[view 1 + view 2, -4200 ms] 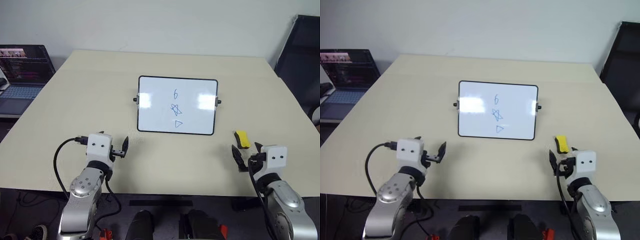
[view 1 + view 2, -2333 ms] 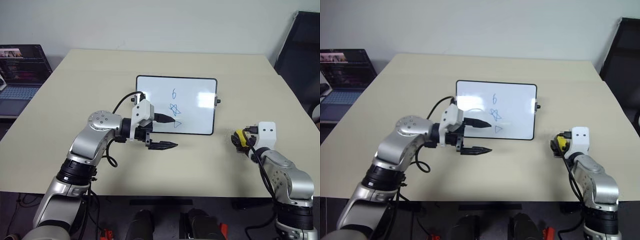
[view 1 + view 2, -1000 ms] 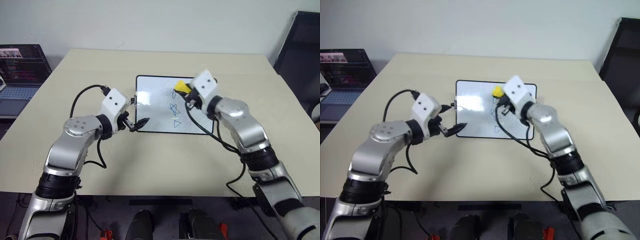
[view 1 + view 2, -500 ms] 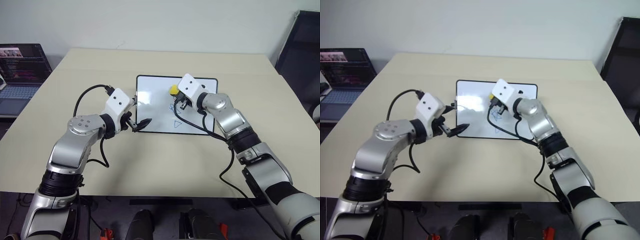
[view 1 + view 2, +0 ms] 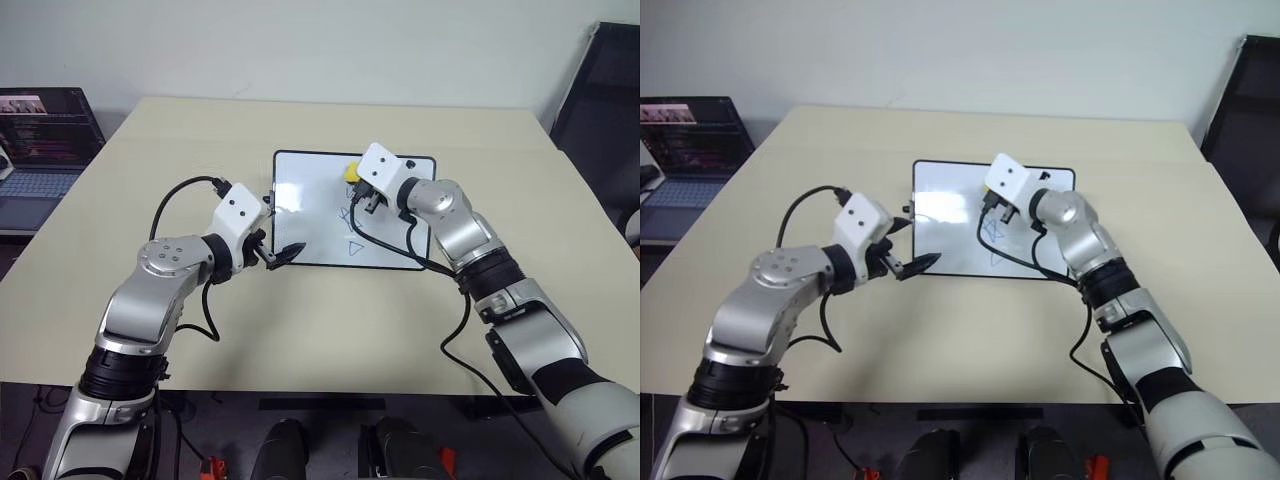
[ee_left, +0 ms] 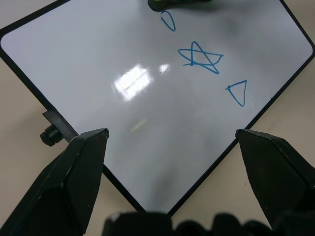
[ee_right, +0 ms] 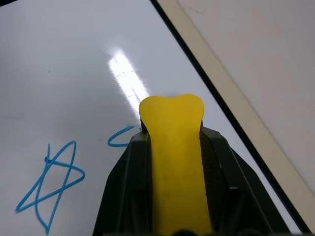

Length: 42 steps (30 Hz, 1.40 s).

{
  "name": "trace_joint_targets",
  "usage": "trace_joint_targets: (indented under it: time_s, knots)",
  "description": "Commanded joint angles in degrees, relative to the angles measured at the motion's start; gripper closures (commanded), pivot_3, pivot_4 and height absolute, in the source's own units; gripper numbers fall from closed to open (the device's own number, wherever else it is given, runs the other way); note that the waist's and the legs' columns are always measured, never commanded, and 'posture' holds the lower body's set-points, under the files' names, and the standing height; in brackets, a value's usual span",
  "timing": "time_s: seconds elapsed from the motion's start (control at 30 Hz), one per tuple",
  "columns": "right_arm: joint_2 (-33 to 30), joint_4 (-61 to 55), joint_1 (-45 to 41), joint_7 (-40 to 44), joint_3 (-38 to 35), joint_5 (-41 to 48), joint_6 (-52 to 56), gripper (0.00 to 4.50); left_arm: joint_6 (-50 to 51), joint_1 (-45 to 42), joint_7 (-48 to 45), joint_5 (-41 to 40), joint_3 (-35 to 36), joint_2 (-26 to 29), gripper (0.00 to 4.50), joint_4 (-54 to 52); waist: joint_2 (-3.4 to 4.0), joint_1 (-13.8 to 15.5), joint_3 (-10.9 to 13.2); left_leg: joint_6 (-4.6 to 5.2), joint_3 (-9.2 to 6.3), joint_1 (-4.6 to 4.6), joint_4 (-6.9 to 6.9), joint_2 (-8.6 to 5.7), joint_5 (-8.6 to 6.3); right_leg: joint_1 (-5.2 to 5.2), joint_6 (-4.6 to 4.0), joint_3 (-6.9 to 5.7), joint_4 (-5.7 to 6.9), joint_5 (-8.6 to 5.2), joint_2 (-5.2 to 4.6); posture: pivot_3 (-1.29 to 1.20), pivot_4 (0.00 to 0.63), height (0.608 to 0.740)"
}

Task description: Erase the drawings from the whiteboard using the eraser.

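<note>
— What does the whiteboard (image 5: 320, 215) look like from where you stand?

— A glossy white rectangle with a thin black frame, rounded corners and a small black knob on each side. It stands tilted in the middle of the pale beige desk (image 5: 330, 320), and the ceiling lights glare off its slick face.

— And the drawings (image 6: 199, 56)?

— Thin blue marker lines in a column. The star (image 6: 200, 57) in the middle and the little triangle (image 6: 238, 92) below it are whole. Of the top squiggle (image 6: 168, 20) I can see just a loop; the rest is under the eraser.

— Where is the eraser (image 7: 176, 157)?

— On the upper part of the board, right at that top squiggle. It is a small yellow oblong block, smooth, with a slightly notched rounded end. The right claw (image 5: 356, 190) has its two black fingers pressed against the block's long sides, pinching it, with the yellow tip poking out past them.

— And the other arm?

— The left claw (image 6: 172, 140) is at the board's lower left corner, near the side knob (image 6: 50, 135). Its black, wedge-shaped fingers are spread wide apart with nothing between them; the board's corner lies beneath the gap. Whether they touch the frame I cannot tell.

— Anything else around?

— An open laptop (image 5: 45, 140) stands well off to the left, beyond the desk's edge.
</note>
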Motion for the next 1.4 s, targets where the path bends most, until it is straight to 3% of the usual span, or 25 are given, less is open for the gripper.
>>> trace_joint_targets:
  time_s: [0.03,0.13,0.33,0.7,0.8,0.9,1.03,1.13,1.4]
  knots:
    - [-1.51,-3.92,2.31,6.2,2.06,-0.82,2.13,3.53,-0.91,0.24,0.42,-0.19,1.17,-0.05,0.0,-1.93,0.0,0.0,0.0,0.0,-0.01,0.0,0.0,0.0,0.0,0.02,0.0,-0.01,-0.01,0.0,0.0,0.0,0.15,0.74]
    - [-1.87,-5.07,2.87,6.43,2.07,-1.6,2.55,3.53,-1.4,0.83,0.28,-0.2,1.27,-0.02,0.0,-1.73,0.0,-0.02,0.0,0.0,-0.01,0.04,0.01,0.01,0.0,0.03,0.0,-0.01,0.01,0.0,0.0,0.0,0.15,0.74]
    - [-1.63,-0.82,-0.79,-2.44,-0.61,-3.66,-0.76,3.53,-2.41,1.31,0.09,-0.15,1.29,-0.04,0.0,-1.04,0.0,-0.05,0.0,0.0,-0.01,0.06,0.07,0.01,0.01,0.04,0.01,-0.01,0.05,0.01,0.0,0.0,0.15,0.74]
    - [-3.41,-5.53,3.29,8.51,2.65,-3.68,2.63,3.53,-2.11,1.24,0.59,-0.23,0.98,-0.58,0.0,-1.6,0.0,-0.01,-0.01,0.0,-0.03,0.08,0.09,0.01,0.0,0.09,0.03,-0.02,0.03,0.02,0.0,0.0,0.15,0.74]
    - [-1.91,-4.79,1.78,2.32,-1.08,-3.04,1.47,3.53,-2.05,1.21,0.57,-0.17,1.1,-0.64,0.0,-1.52,0.0,-0.04,0.0,0.0,-0.03,0.09,0.1,0.01,0.01,0.1,0.03,-0.02,0.04,0.03,0.01,0.0,0.15,0.74]
    - [-0.14,-7.22,1.6,1.26,-6.18,1.77,4.67,3.53,-2.16,1.25,0.44,-0.21,1.24,-0.54,0.0,-1.46,0.0,-0.03,0.0,0.0,-0.03,0.08,0.11,0.02,0.01,0.09,0.03,-0.01,0.05,0.03,0.01,0.0,0.15,0.74]
    - [0.5,-18.93,6.44,4.63,-11.59,9.42,14.25,3.53,-3.18,1.94,-0.54,-0.76,2.45,0.11,0.0,-0.44,0.01,0.08,0.0,0.0,-0.07,0.01,0.08,0.01,0.0,0.06,0.02,-0.03,0.01,0.03,-0.01,0.0,0.15,0.74]
    - [0.25,-33.86,14.01,5.79,-16.06,16.49,25.59,3.53,-4.68,3.0,-0.03,-1.53,5.4,0.05,0.0,1.29,0.0,0.45,0.0,-0.01,-0.12,0.0,0.02,0.02,-0.03,0.06,0.01,-0.07,-0.02,0.03,-0.16,0.0,0.15,0.74]
    - [-1.27,-61.73,32.87,2.86,-23.97,27.54,43.15,3.53,-8.16,10.4,2.29,-3.43,12.47,-1.1,0.0,1.72,0.01,0.38,0.0,0.0,-0.19,0.01,0.0,0.02,-0.05,0.05,0.01,-0.03,-0.05,0.01,-0.26,0.0,0.15,0.74]
